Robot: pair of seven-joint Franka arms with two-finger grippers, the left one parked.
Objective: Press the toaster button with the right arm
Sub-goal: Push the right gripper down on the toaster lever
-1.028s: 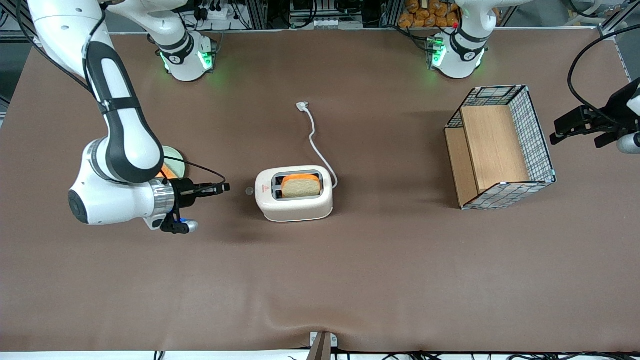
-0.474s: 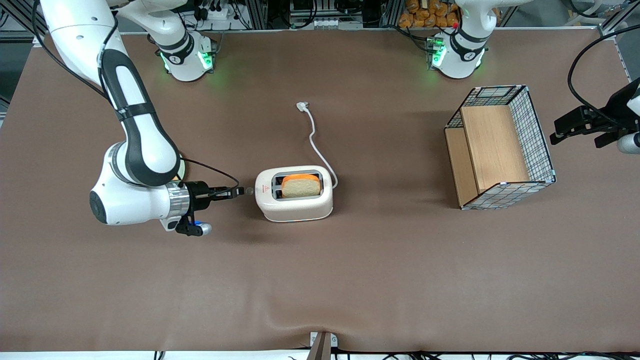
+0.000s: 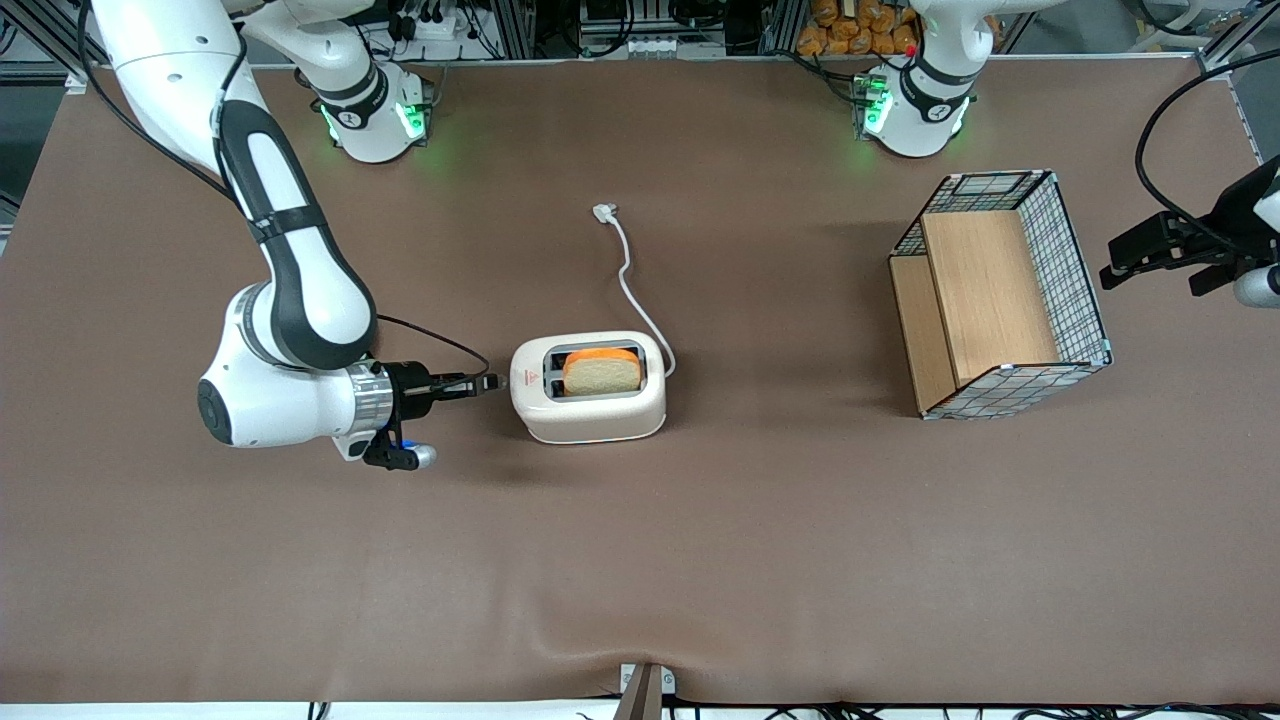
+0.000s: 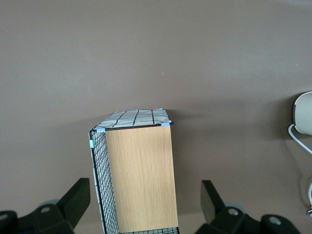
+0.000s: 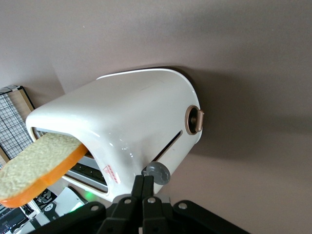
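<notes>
The toaster (image 3: 588, 387) stands near the middle of the table (image 3: 700, 560), its narrow end turned toward the working arm's end, and that is why the right arm (image 3: 290, 300) reaches in at a steep downward slant: the gripper (image 3: 487, 382) comes at the end face sideways, from about nine o'clock of the toaster in the front view. In the right wrist view the gripper (image 5: 144, 187) has its fingers pressed together into one slim point, holding nothing, with the tip right at the toaster button (image 5: 156, 172), a grey knob at the foot of a slot in the end face. A closed pair makes a firmer pusher than one finger (my judgement, given the task). A slice of bread (image 3: 601, 371) stands up out of one slot, so the lever looks not yet pushed down. In the front view the knob is hidden under the fingertips, and whether tip and knob truly touch I cannot tell. A round brownish dial (image 5: 194, 120) sits farther along the same end; its markings are unreadable. The white cord (image 3: 632, 270) trails off toward twelve o'clock, and the wire basket (image 3: 1000, 295) stands well apart, toward the parked arm's end.
</notes>
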